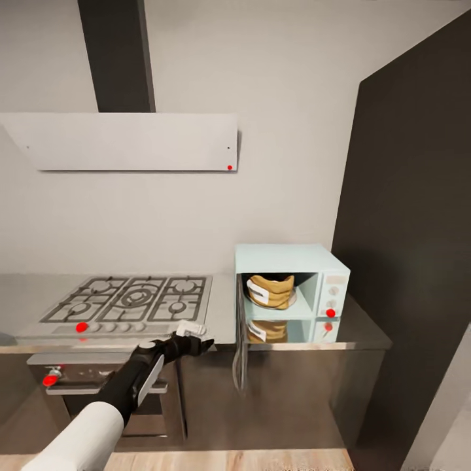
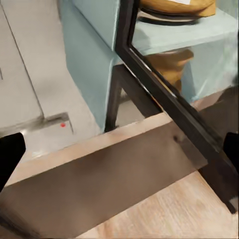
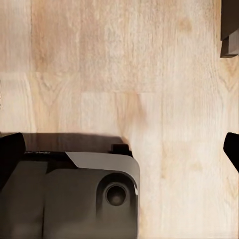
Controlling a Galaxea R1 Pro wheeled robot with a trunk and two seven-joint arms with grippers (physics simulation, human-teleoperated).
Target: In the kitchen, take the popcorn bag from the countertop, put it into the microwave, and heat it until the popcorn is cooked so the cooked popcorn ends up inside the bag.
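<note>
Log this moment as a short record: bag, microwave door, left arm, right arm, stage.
bag: popcorn bag inside the microwave, on its turntable
door: open, swung out over the countertop edge
left arm: left gripper in front of the hob, beside the door; jaws spread, holding nothing
right arm: right gripper aimed at the wooden floor, jaws apart, empty
stage: bag loaded, door not yet closed

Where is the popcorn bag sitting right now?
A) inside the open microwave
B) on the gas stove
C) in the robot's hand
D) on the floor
A: the popcorn bag sits in the cavity of the microwave, whose door hangs open, beside the left gripper.
</note>
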